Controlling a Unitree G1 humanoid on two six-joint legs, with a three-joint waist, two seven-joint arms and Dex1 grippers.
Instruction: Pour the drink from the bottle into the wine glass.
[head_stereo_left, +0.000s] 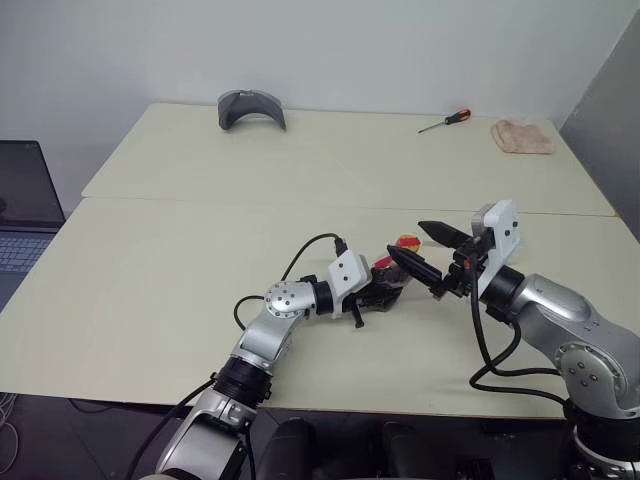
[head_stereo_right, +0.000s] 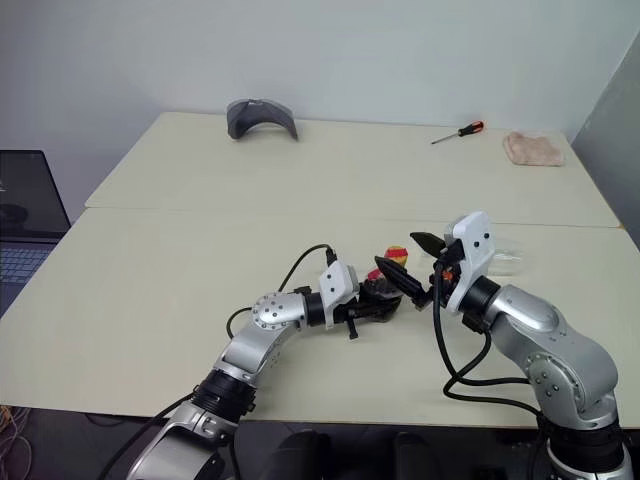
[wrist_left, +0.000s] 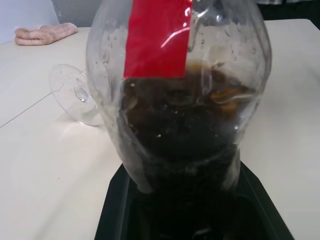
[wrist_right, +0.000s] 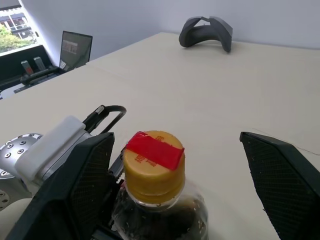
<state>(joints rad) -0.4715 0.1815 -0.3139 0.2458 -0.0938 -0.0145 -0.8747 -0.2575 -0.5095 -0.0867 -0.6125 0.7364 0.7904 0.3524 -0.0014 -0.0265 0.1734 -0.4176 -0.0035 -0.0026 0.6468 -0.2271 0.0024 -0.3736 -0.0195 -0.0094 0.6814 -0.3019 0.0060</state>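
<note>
Near the front edge of the worktop (head_stereo_left: 150, 300): both arms meet over the pale surface.
Left gripper (head_stereo_left: 385, 288): jaws clamped on the lower body of the bottle (wrist_left: 177, 100), holding it upright.
Bottle: clear plastic, red strip down its side, yellow-and-red cap (wrist_right: 153, 162) on.
Drink (wrist_left: 182, 130): dark brown, filling the lower part of the bottle.
Right gripper (wrist_right: 185, 185): jaws spread wide, one finger on each side of the cap, not touching it.
Wine glass (wrist_left: 75, 97): lying on its side on the worktop beyond the bottle.
Far side: grey curved object (head_stereo_left: 251, 108), screwdriver (head_stereo_left: 445, 121), folded cloth (head_stereo_left: 522, 137).
Left edge: laptop (head_stereo_left: 25, 205).
</note>
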